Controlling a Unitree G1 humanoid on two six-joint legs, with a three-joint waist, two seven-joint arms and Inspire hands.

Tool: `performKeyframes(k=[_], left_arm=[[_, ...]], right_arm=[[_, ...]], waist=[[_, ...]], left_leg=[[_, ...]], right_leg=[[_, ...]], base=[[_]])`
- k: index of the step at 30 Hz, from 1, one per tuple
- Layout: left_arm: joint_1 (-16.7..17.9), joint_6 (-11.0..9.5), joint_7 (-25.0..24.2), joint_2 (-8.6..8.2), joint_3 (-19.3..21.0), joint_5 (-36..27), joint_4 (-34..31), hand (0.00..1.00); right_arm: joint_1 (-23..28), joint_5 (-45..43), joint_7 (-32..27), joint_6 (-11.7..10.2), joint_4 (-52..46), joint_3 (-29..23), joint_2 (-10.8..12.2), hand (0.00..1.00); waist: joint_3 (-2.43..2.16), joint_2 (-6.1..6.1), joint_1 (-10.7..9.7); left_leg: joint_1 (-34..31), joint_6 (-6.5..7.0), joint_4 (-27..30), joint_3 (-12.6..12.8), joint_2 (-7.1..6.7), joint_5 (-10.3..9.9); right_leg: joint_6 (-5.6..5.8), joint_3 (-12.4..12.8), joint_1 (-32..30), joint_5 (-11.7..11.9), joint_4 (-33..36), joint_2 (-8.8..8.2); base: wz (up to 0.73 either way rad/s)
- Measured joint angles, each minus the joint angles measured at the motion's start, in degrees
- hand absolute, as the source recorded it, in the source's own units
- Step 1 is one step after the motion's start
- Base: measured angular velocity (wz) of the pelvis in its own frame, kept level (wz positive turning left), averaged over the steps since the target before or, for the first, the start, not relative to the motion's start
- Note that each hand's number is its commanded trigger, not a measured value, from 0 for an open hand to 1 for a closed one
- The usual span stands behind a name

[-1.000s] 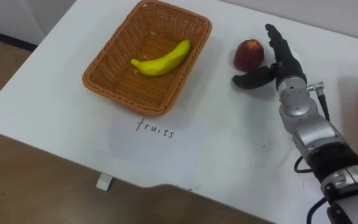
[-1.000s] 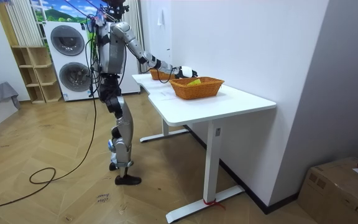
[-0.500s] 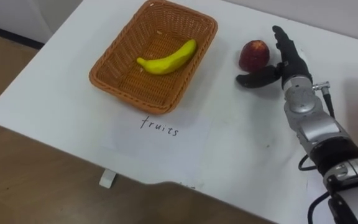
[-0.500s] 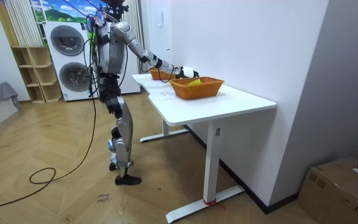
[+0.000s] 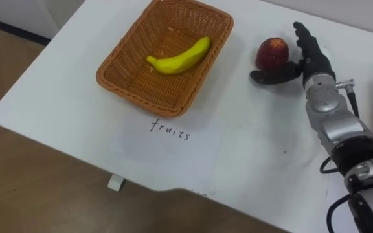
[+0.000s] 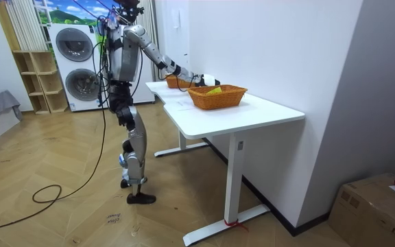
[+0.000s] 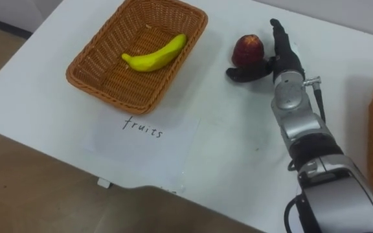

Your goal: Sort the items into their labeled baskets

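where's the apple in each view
Left eye view: apple upper right, on the table just right of the basket, against the open right hand.
Right eye view: apple upper middle, same spot beside the basket.
Room view: too small to pick out; look past the near basket, toward the view's left.
Shared landmark: the basket holding the banana.

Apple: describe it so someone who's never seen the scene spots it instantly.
On the white table, find the wicker basket holding the banana. Just right of it, on bare tabletop, sits the apple, with the right robot hand open beside it. It is the only round red thing, and lies outside the basket.
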Motion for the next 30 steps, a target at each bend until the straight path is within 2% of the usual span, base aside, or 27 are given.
performKeyframes(k=[11,16,19,21,23,27,30], left_arm=[[-0.29,-0.5,-0.15,0.33,-1.57,0.92,0.09,0.0],[-0.77,-0.56,-0.05,0.51,-2.79,1.01,1.4,0.0],[-0.77,-0.1,-0.05,0.65,-3.51,1.02,2.3,0.0],[-0.77,0.12,-0.09,0.72,-4.0,1.06,2.51,0.0],[-0.78,0.62,-0.52,0.87,-4.4,2.17,2.9,0.0],[-0.74,2.12,-3.0,0.78,-4.55,3.75,2.93,0.0],[-0.76,2.42,-3.85,0.8,-4.56,4.36,2.9,0.0]], right_arm=[[-0.27,-0.09,0.93,-0.48,0.3,0.04,-0.01,0.0],[-0.54,-0.86,1.61,-0.57,1.15,0.45,-0.44,0.0],[-0.64,-2.3,2.15,-0.55,1.14,0.73,-0.44,0.0],[-0.71,-2.79,2.28,-0.48,1.14,0.75,-0.39,0.0],[-0.84,-4.41,2.57,-0.37,1.14,0.75,-0.26,0.0],[-1.24,-7.11,4.01,-0.13,1.14,0.76,-0.22,0.0],[-1.43,-7.29,4.81,0.29,1.16,1.3,-0.16,0.0]], waist=[[0.02,0.03,0.27],[0.13,0.03,1.23],[0.5,-0.13,1.25],[0.92,-0.35,1.26],[1.09,-0.67,1.32],[1.01,-1.07,1.34],[0.92,-1.19,1.61]], left_leg=[[0.06,0.03,0.05,0.16,-0.01,0.05],[0.19,0.01,0.08,0.33,-0.01,0.06],[0.25,0.0,0.35,0.31,-0.01,0.06],[-0.15,0.0,0.46,0.24,-0.07,0.05],[-0.46,-0.01,0.43,0.2,-0.07,0.03],[-1.0,-0.04,0.98,0.07,-0.05,0.03],[-0.94,-0.06,1.03,0.1,-0.03,0.05]], right_leg=[[0.0,0.31,-0.16,0.0,0.1,-0.3],[-0.01,1.02,-0.27,-0.01,0.37,-0.26],[-0.01,1.2,-0.38,-0.06,1.03,-0.22],[-0.02,1.22,-0.4,-0.05,1.09,-0.17],[-0.02,1.29,-0.53,-0.06,1.11,-0.14],[-0.11,1.27,-0.79,0.0,1.11,-0.07],[-0.18,1.29,-0.79,0.04,1.11,-0.04]], base=[[0.0],[-0.04],[0.0],[0.0],[0.0],[0.02],[0.0]])
